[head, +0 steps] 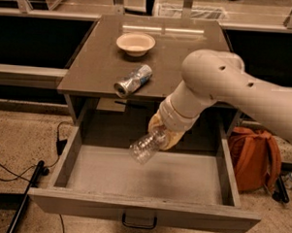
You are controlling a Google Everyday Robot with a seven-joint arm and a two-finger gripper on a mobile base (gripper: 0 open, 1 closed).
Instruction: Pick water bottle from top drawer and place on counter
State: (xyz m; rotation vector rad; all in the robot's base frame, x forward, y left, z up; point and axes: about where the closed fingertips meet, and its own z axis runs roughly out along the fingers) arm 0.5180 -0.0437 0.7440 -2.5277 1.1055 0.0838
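Camera view: gripper (166, 134) with bottle (146, 148) above drawer (132, 211)

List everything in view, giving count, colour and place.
water bottle: one, clear, tilted in the air over the drawer
drawer: one, grey-brown, open below the counter
counter: one, grey-brown, glossy, cabinet top
bowl: one, cream, towards the counter's back
can: one, silver-blue, crushed, near the counter's front edge
backpack: one, orange, floor right of the drawer
cables: black, floor left of the drawer
arm: one, white, reaching in from the right
end effector: one, yellowish, above the drawer, shut on the water bottle
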